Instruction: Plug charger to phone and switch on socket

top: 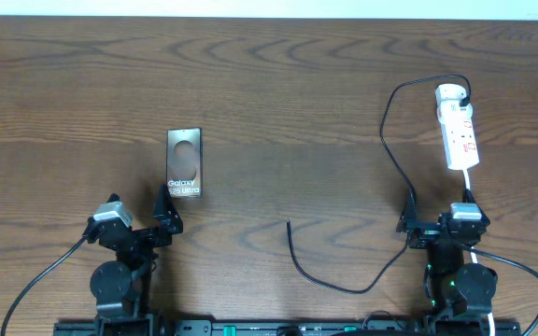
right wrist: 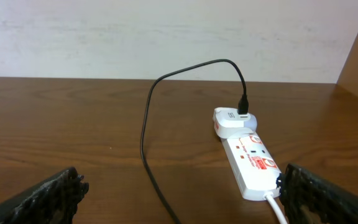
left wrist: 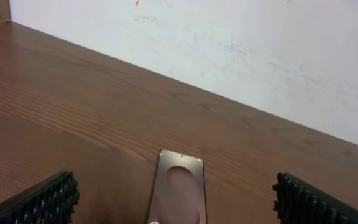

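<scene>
The phone point(top: 184, 163) lies flat left of the table's middle, a dark slab with white text and a circle; it also shows low in the left wrist view point(left wrist: 178, 186). My left gripper point(top: 164, 218) is open just short of the phone's near end, touching nothing. The socket point(top: 460, 135) is a white strip with red marks at the far right point(right wrist: 248, 162). The charger point(top: 388, 140) runs from a white plug point(right wrist: 232, 121) on the strip's far end, loops toward me and ends in a free tip point(top: 289, 223) mid-table. My right gripper point(top: 437, 211) stands open in front of the strip, empty.
The strip's white cord point(top: 470, 182) runs back beside my right arm. Thick black robot cables point(top: 45, 271) trail at the near edge on both sides. A pale wall point(right wrist: 166, 37) closes the table's far edge. Bare wood lies between phone and charger.
</scene>
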Motion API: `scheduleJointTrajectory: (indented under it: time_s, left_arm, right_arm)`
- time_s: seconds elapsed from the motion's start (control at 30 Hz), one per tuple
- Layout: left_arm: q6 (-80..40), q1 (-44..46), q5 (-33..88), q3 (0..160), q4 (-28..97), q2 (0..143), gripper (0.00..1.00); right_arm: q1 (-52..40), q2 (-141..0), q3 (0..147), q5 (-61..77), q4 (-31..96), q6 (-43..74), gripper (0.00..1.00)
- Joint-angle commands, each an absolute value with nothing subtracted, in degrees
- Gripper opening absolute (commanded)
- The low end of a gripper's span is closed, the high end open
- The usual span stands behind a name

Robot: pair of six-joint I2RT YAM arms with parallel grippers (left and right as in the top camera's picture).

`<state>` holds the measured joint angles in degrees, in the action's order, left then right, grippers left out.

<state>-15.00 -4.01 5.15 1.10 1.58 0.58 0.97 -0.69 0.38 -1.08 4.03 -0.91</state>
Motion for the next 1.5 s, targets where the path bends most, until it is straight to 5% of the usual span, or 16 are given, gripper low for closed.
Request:
scheduleJointTrajectory:
  time_s: [0.0,1.47]
  left_arm:
    - [-14.5,-3.9,5.5,0.3,3.8,0.2,1.0]
    - [-14.5,-3.9,5.5,0.3,3.7,0.2,0.99]
  right_arm:
    - [0.5,-0.4,0.3,-0.9,4.3,-1.8,0.99]
    - [0.5,-0.4,0.3,-1.0,4.3,-1.8,0.99]
